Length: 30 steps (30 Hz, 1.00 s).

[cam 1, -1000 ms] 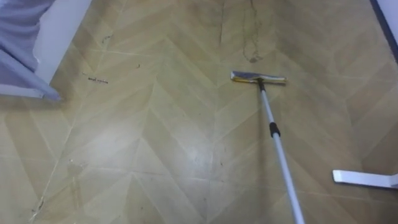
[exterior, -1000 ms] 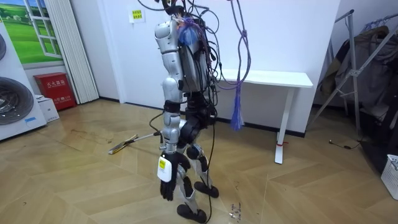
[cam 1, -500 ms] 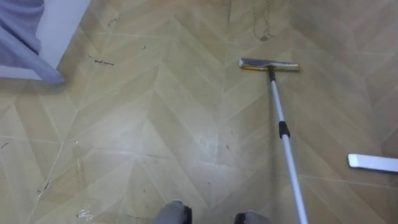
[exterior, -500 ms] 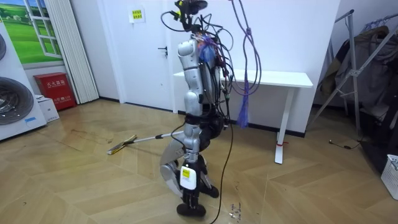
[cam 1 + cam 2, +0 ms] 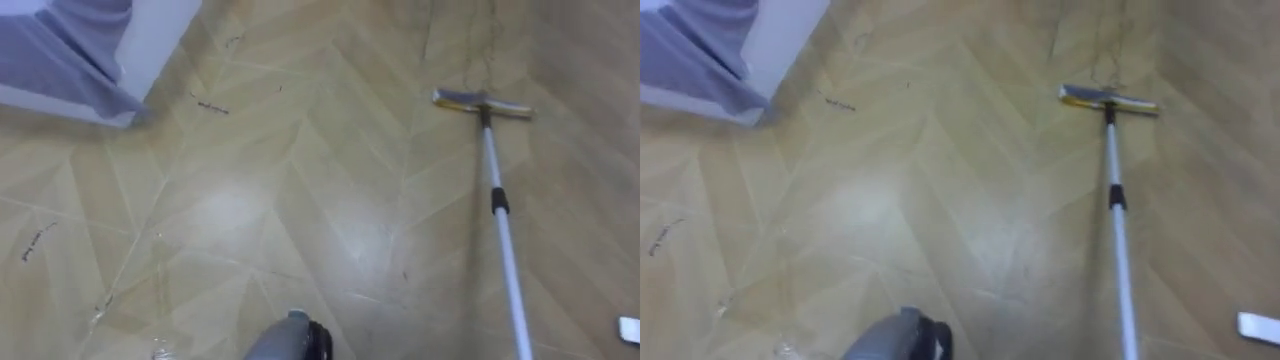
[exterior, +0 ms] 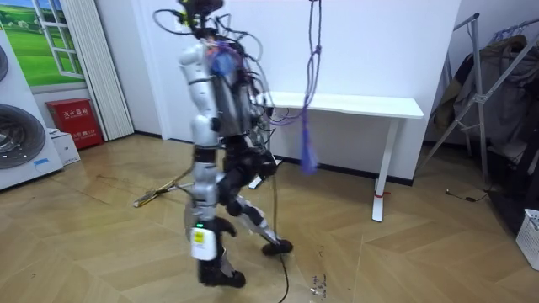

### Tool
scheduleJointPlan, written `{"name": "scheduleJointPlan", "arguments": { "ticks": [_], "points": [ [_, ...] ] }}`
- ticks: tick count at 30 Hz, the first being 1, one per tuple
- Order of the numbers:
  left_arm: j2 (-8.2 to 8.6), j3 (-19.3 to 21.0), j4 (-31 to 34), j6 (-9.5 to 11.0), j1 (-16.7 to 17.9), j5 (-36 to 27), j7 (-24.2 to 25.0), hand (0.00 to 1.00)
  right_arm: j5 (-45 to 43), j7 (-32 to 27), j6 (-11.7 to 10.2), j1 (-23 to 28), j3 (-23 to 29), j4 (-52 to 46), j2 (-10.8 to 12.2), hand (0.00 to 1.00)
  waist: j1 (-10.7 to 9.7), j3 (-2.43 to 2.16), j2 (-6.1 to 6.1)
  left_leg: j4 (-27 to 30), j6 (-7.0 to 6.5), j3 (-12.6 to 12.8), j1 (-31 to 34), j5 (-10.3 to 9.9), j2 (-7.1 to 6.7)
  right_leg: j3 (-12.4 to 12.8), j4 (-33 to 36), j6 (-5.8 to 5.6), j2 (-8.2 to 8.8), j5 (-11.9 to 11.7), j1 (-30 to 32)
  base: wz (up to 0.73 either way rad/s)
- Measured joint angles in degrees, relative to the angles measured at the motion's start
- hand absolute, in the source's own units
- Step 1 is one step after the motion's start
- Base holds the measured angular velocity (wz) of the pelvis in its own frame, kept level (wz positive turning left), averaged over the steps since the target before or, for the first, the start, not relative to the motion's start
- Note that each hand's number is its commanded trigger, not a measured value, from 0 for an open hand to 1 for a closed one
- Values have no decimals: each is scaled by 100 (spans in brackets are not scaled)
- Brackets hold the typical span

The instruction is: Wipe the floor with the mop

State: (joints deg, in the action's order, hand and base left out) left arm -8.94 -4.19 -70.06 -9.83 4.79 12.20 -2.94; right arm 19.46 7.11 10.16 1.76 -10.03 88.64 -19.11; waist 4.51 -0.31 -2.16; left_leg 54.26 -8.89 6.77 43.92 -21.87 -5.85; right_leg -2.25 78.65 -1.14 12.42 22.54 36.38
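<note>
The robot has stepped on toward the room view's left, away from the white table [image 6: 370, 106] – the mop [image 5: 503, 240] slid ahead, head [image 5: 481, 101] flat on the floor [image 5: 300, 200], covering fresh boards – though I cannot tell how its hands are set.

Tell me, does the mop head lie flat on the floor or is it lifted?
Flat: the mop head rests on the floor, pole slanting back toward the robot.
</note>
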Motion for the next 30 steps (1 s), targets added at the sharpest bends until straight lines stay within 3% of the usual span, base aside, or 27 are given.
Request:
{"name": "scheduleJointPlan", "arguments": {
  "ticks": [2,4,5,7,8,9,10,11,12,13,14,15,16,17,18,19,20,21,22,23,24,25,26,27,28,29,30],
  "points": [
    [1,-18,218,39,-21,-12,-101,0,47,-14,0,133,2,-28,73,100,-130,53,-113,-20,-35,-126,-81,-127,-50,178,229,-34,-270,25,630,11],
    [16,-33,327,86,-88,-17,-225,0,69,-92,0,143,3,-35,240,100,-299,66,-135,-170,-45,-179,-157,-172,-119,160,-182,-45,-391,34,1190,16],
    [66,-57,371,92,-138,-17,-291,0,82,-160,1,143,4,-35,332,100,-315,72,-158,-254,-19,-238,-229,-232,-115,131,-822,-40,-489,30,1415,-4],
    [127,-111,359,95,-144,-18,-304,0,76,-229,37,142,14,-37,414,100,-336,90,-162,-346,40,-314,-427,-370,-105,83,-1950,33,-573,-41,1494,-7],
    [135,-160,348,81,-103,-19,-303,0,65,-237,120,139,15,-67,421,100,-329,105,-138,-354,80,-326,-580,-517,-89,8,-2590,98,-584,-224,1478,-9],
    [150,-160,328,33,-55,-35,-310,0,62,-290,226,122,25,-116,403,100,-283,111,-126,-343,136,-336,-753,-666,-58,-19,-2705,171,-660,-509,1399,-11],
    [159,-160,325,0,-21,-28,-310,0,43,-319,275,68,51,-144,384,100,-238,119,-106,-336,184,-352,-828,-732,-26,-22,-2707,181,-688,-520,1296,-20],
    [152,-157,318,-70,31,-36,-311,0,-7,-346,378,-88,78,-179,347,100,-169,118,-138,-229,301,-382,-943,-839,80,-118,-2684,263,-767,-458,1148,-22],
    [120,-149,309,-147,28,-54,-319,0,-54,-371,457,-293,129,-166,320,100,-97,116,-138,101,382,-359,-966,-852,186,-130,-2588,383,-851,-343,1034,-15],
    [101,-145,312,-158,26,-71,-325,0,-86,-384,486,-426,139,-157,298,100,-75,131,-115,390,493,-334,-901,-791,253,-173,-2494,427,-862,-239,988,-4],
    [53,-151,311,-170,19,-131,-356,0,-204,-416,568,-719,231,-106,246,100,-12,149,-37,1113,764,-249,-660,-531,403,-197,-2237,495,-899,2,938,-4],
    [22,-194,316,-172,12,-204,-433,0,-216,-446,594,-1013,227,-112,175,100,77,166,53,1889,882,-208,-350,-96,528,-157,-1960,527,-964,257,913,-5],
    [11,-265,326,-173,11,-273,-456,0,-213,-450,584,-1164,222,-127,136,100,100,185,84,2271,933,-225,-171,244,567,-144,-1855,544,-1008,380,882,-6],
    [-2,-302,348,-173,15,-298,-456,0,-132,-440,546,-1431,219,-165,84,100,175,188,191,2895,1000,-206,214,1043,604,-63,-1633,568,-1054,585,866,0],
    [-3,-304,409,-170,16,-295,-427,0,17,-401,520,-1587,172,-209,26,100,282,180,287,3293,1028,-209,589,1359,608,-33,-1452,620,-1073,775,865,0],
    [-4,-304,454,-172,15,-296,-409,0,116,-357,467,-1672,111,-244,-3,100,317,189,325,3367,984,-211,811,1325,618,-34,-1379,630,-1073,861,862,0],
    [-4,-301,599,-172,63,-296,-372,0,304,-264,376,-1793,24,-313,-45,100,433,215,385,3196,902,-179,1182,1157,664,-36,-1295,637,-1072,996,805,-11],
    [-1,-277,672,-173,160,-285,-303,0,386,-203,345,-1847,3,-338,-45,100,564,236,432,2568,896,-131,1342,944,713,-39,-1306,662,-1074,1116,636,-14],
    [-1,-272,702,-173,223,-283,-278,0,444,-185,346,-1840,2,-340,-39,100,576,227,431,2073,919,-141,1344,882,700,-38,-1341,640,-1073,1187,515,-13],
    [-1,-262,712,-176,296,-244,-204,0,513,-98,347,-1748,-4,-342,-39,100,573,213,406,915,920,-174,1229,860,665,-48,-1472,555,-1064,1321,228,-4],
    [-5,-248,685,-218,365,-148,-99,0,519,-33,356,-1547,-55,-342,-51,100,557,178,309,-52,784,-173,1024,988,656,-77,-1646,490,-1043,1462,-113,5],
    [-23,-250,649,-225,362,-124,-53,0,525,-20,343,-1394,-125,-348,-42,100,512,161,313,-106,622,-139,931,960,603,-85,-1730,418,-985,1538,-282,29],
    [-26,-228,571,-217,341,-121,-8,0,515,2,348,-1058,-137,-334,-74,100,426,125,328,-125,357,-68,732,747,440,-95,-1894,253,-830,1635,-537,42],
    [-7,-217,559,-188,278,-76,6,0,511,-11,348,-743,-180,-311,-126,100,352,113,327,-92,235,-6,579,522,287,-48,-1760,126,-682,1577,-653,39],
    [5,-192,544,-172,238,-20,4,0,508,-25,347,-594,-183,-299,-141,100,313,113,325,-70,170,25,500,448,206,-39,-1598,14,-590,1470,-642,24],
    [27,-146,547,-133,192,-5,-11,0,503,-33,348,-319,-254,-261,-147,100,214,88,283,-32,56,66,328,260,83,-39,-1127,-98,-455,1091,-570,18],
    [46,-147,659,-87,183,-19,-37,0,503,-61,351,-78,-281,-223,-131,100,173,35,179,-22,-10,54,177,93,13,50,-716,-145,-454,533,-425,14]
  ]
}}
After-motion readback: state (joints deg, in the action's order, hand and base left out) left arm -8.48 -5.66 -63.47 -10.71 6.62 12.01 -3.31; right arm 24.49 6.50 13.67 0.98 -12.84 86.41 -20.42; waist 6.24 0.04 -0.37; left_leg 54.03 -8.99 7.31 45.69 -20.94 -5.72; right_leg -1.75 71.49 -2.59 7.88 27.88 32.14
